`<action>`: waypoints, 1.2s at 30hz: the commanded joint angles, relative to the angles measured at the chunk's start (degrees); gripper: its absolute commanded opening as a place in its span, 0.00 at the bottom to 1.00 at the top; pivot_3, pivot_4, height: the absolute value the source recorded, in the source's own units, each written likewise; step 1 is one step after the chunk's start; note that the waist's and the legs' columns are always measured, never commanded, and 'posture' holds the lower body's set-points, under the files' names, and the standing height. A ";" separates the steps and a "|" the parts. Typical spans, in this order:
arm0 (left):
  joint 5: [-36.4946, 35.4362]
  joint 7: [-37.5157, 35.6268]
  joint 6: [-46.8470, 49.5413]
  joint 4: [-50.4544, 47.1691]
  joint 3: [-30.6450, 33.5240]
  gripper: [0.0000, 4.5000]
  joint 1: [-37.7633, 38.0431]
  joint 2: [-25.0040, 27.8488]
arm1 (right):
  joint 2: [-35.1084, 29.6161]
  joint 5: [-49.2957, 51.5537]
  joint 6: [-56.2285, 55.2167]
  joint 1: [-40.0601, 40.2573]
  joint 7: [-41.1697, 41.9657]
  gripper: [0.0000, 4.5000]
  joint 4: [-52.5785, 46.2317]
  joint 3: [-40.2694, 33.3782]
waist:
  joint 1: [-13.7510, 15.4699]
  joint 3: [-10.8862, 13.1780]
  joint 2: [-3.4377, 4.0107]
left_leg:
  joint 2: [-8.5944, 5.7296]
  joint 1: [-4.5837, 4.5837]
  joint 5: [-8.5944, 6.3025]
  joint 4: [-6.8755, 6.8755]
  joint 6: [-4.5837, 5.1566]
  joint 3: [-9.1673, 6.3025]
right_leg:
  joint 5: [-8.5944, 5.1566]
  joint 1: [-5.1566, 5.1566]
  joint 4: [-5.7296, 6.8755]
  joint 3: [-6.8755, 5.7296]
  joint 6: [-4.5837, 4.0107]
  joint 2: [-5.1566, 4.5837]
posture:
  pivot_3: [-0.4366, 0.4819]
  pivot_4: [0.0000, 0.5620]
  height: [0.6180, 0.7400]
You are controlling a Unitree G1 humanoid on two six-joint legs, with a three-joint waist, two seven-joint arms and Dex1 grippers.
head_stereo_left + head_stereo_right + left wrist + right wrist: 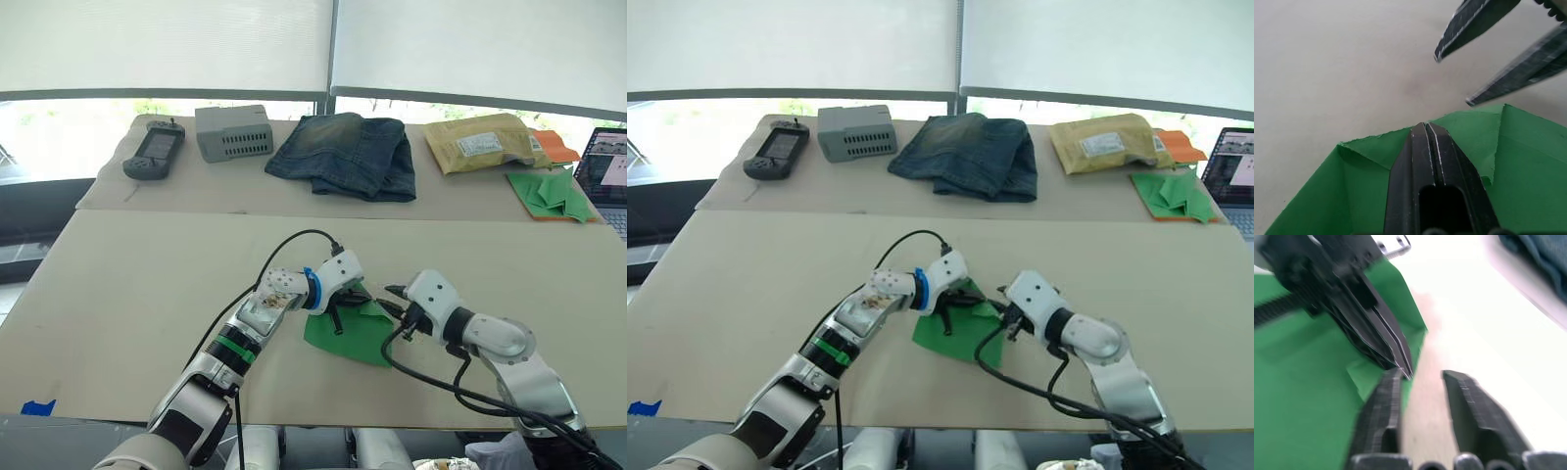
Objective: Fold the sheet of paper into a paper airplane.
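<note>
The sheet of paper point(359, 339) is bright green and lies near the front of the beige table point(137, 284). It is partly folded, with creased flaps, into a broad shape and not a narrow wedge. My left gripper point(1426, 126) is shut, its fingers lying flat on the paper with the tips at the paper's far edge. My right gripper point(1422, 377) is open just beyond that edge, over bare table. One of its fingers point(1382, 406) is close beside the left gripper's tips. In the left wrist view the right gripper's fingers point(1469, 22) hover apart above the table.
On the far table lie a handheld controller point(154, 149), a grey box point(233, 132), folded jeans point(348, 152), a padded envelope point(485, 142) and a heap of green papers with an orange sheet point(554, 193). A laptop point(607, 171) stands at the right edge. Black cables point(294, 240) arc off both wrists.
</note>
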 commanded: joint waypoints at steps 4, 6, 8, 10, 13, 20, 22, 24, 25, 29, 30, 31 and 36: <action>1.11 0.36 1.52 1.59 0.39 0.00 -0.10 0.73 | 2.92 2.38 2.75 0.56 -2.16 0.01 0.98 -0.14 | -0.09 0.00 0.00 | 0.00 0.00 0.00 0.00 0.00 -0.01 | 0.00 -0.01 0.02 0.00 0.00 0.00 | 0.48 0.27 0.91; 0.75 0.44 1.54 1.72 1.15 0.00 -0.73 0.75 | 3.32 2.19 2.48 0.91 -2.33 0.01 1.41 0.95 | -0.17 0.00 0.00 | 0.00 0.00 0.00 0.00 0.00 0.00 | 0.00 -0.01 0.02 0.00 0.00 0.00 | 0.48 0.27 0.91; 0.31 0.49 1.22 2.09 2.00 0.00 -1.50 0.53 | 3.84 2.06 2.56 1.13 -2.72 0.01 1.97 1.96 | -0.38 0.00 0.00 | 0.00 -0.02 0.00 0.00 0.00 0.00 | 0.00 -0.04 0.02 0.00 0.00 0.00 | 0.48 0.27 0.91; -0.59 0.56 1.28 2.70 3.18 0.00 -2.24 -0.16 | 3.60 1.04 1.94 1.42 -2.79 0.01 2.68 3.21 | -0.55 0.00 0.01 | 0.01 -0.02 0.00 0.00 0.00 -0.01 | 0.00 -0.04 0.02 0.00 0.00 0.01 | 0.48 0.27 0.91; -1.20 -0.02 1.00 4.16 4.27 0.00 -3.93 -0.98 | 3.69 0.22 1.71 1.77 -3.42 0.01 3.90 4.31 | -0.70 0.00 0.00 | 0.02 -0.01 0.00 -0.01 0.00 -0.01 | 0.00 -0.04 0.02 0.00 0.00 0.02 | 0.48 0.27 0.91; -0.78 -1.75 0.05 6.00 2.69 0.00 -5.16 -3.03 | 2.96 -1.52 0.87 1.87 -3.81 0.01 5.39 6.49 | -0.79 0.00 0.00 | 0.03 0.00 0.00 -0.02 0.00 0.00 | 0.00 -0.04 0.01 0.00 0.00 0.05 | 0.48 0.27 0.91; 0.82 -1.44 -0.95 7.21 1.38 0.00 -5.17 -3.27 | 2.50 -2.16 0.29 1.93 -3.55 0.01 5.61 7.02 | -0.72 -0.02 -0.02 | 0.02 0.01 0.00 -0.02 0.00 0.00 | 0.00 -0.01 0.01 0.00 0.00 0.04 | 0.48 0.27 0.91; 1.80 -1.28 -1.57 8.24 0.85 0.00 -5.16 -3.46 | 1.94 -2.65 -0.39 2.01 -3.38 0.01 5.66 7.42 | -0.68 -0.08 -0.07 | 0.02 0.02 0.00 -0.02 0.00 0.00 | 0.00 0.00 0.01 0.00 0.01 0.04 | 0.48 0.27 0.91; 2.02 -1.11 -1.35 8.71 0.82 0.00 -5.19 -3.61 | 1.59 -2.58 -0.72 2.30 -3.06 0.01 5.34 7.52 | -0.68 -0.13 -0.06 | 0.02 0.03 0.00 -0.02 0.00 0.00 | 0.00 0.01 0.01 0.00 0.01 0.04 | 0.48 0.27 0.91; 3.85 -0.91 -1.92 10.29 0.12 0.00 -5.25 -3.20 | -1.02 -0.52 -1.00 5.90 -0.70 0.01 0.99 6.89 | -0.37 -0.19 -0.07 | 0.00 0.00 0.00 -0.02 0.00 -0.02 | -0.03 0.01 -0.01 -0.03 0.04 0.03 | 0.48 0.27 0.91; 3.94 -1.07 -2.08 10.47 0.17 0.00 -5.23 -3.16 | -1.77 -0.01 -1.08 6.75 -0.04 0.01 0.15 6.75 | -0.31 -0.20 -0.07 | 0.00 0.00 0.00 -0.03 0.00 -0.02 | -0.04 0.02 -0.02 -0.03 0.05 0.03 | 0.48 0.27 0.91; 3.95 -1.22 -2.18 10.61 0.23 0.00 -5.21 -3.12 | -2.40 0.36 -1.28 7.53 0.41 0.01 -0.59 6.59 | -0.33 -0.21 -0.07 | 0.00 -0.01 -0.01 -0.03 0.00 -0.02 | -0.05 0.01 -0.03 -0.03 0.05 0.03 | 0.48 0.27 0.91; 4.09 -1.52 -2.45 10.95 0.35 0.00 -5.16 -2.96 | -3.83 1.56 -1.95 9.41 1.44 0.01 -2.01 5.39 | -0.46 -0.38 -0.20 | 0.01 0.02 -0.01 -0.02 0.01 -0.03 | -0.05 0.06 -0.03 -0.03 0.06 0.02 | 0.48 0.27 0.91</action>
